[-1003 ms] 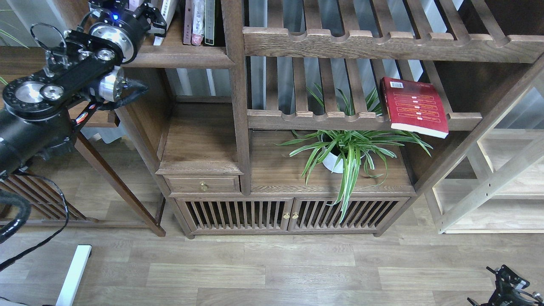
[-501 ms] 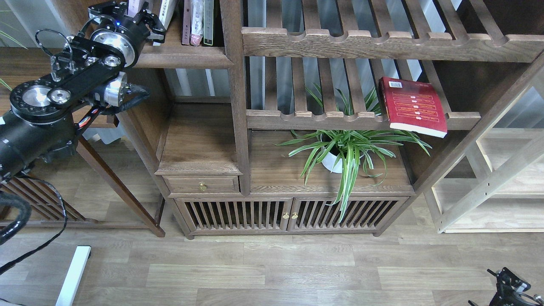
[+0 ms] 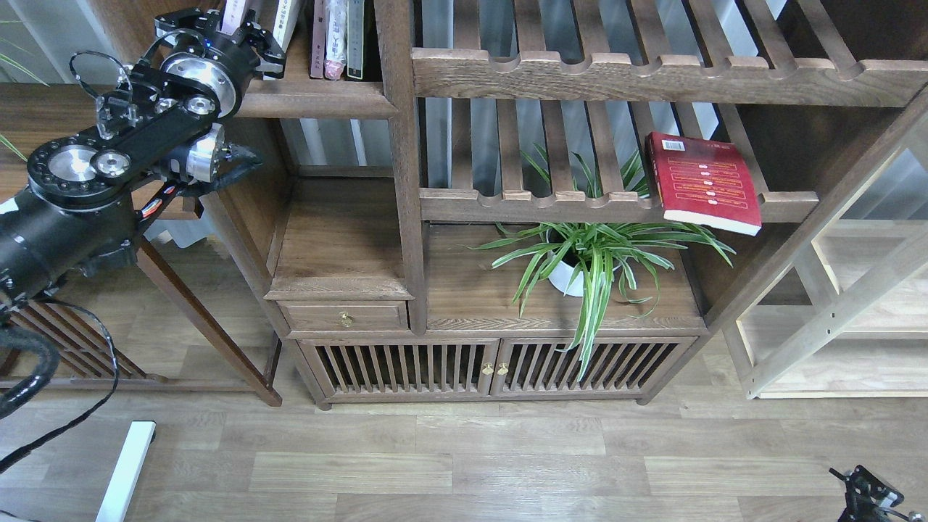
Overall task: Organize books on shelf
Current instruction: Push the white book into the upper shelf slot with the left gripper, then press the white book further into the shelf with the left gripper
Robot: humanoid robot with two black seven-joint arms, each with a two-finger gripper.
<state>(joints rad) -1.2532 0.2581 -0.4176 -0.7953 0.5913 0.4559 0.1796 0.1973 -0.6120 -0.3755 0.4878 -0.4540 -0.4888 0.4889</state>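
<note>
Books stand at the upper left of the frame, and my left gripper (image 3: 217, 22) is up there among them. Its two black fingers sit apart, one on each side of a pale lavender book (image 3: 233, 11) that stands upright on the dark brown shelf (image 3: 319, 98). The book rises between the fingers, but I cannot tell whether the pads press its covers or merely flank it. Just right of it leans a white-spined book (image 3: 287, 18), its lower end hidden behind one finger. Farther right on the same board, against the tall post (image 3: 402, 145), stands a small row of upright books (image 3: 337, 36), pinkish and dark spines touching each other.

The red book (image 3: 702, 181) is well apart from all this, at the right of centre. It lies flat on the lower slatted rack (image 3: 536, 203), back cover up with yellow text lines and a barcode at its top left corner, and its near right corner overhangs the scalloped front rail. Below it a spider plant (image 3: 594, 254) in a white pot stands on the cabinet top (image 3: 471, 290).

My right gripper (image 3: 870, 493) shows only as a small dark shape at the bottom right corner, above the floor (image 3: 464, 464); its fingers cannot be made out.
</note>
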